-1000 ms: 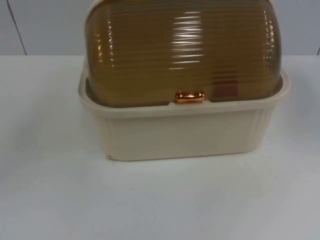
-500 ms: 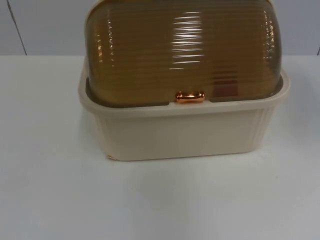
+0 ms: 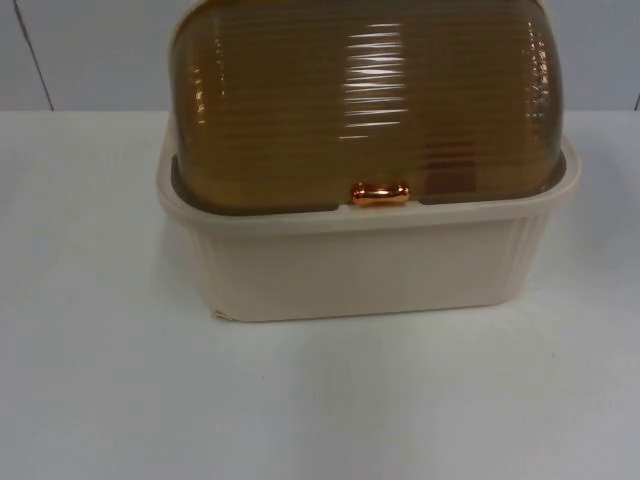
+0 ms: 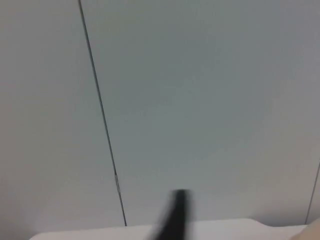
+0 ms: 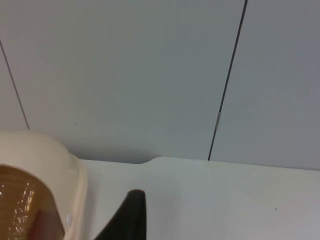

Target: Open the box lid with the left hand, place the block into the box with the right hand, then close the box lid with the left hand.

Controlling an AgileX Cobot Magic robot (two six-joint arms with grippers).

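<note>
Your box [image 3: 370,255] sits on the white worktop [image 3: 320,400], close against the grey wall [image 3: 90,50] behind it. Its amber ribbed lid [image 3: 365,105] is down over the cream body, with the copper handle [image 3: 379,194] at the middle of the lid's front edge, just above the box's front rim. Through the lid, to the right of the handle, you can make out a dark reddish shape, the block [image 3: 452,180], inside the box. In the right wrist view the right gripper [image 5: 131,215] hangs above the worktop just beside the box's rounded end [image 5: 55,190]; you see one black fingertip, so you cannot tell how its jaws stand. In the left wrist view the left gripper [image 4: 175,215] points at the wall [image 4: 200,100], away from the box, with a blurred fingertip over the worktop's far edge [image 4: 215,229]; its jaws' state cannot be told either.
</note>
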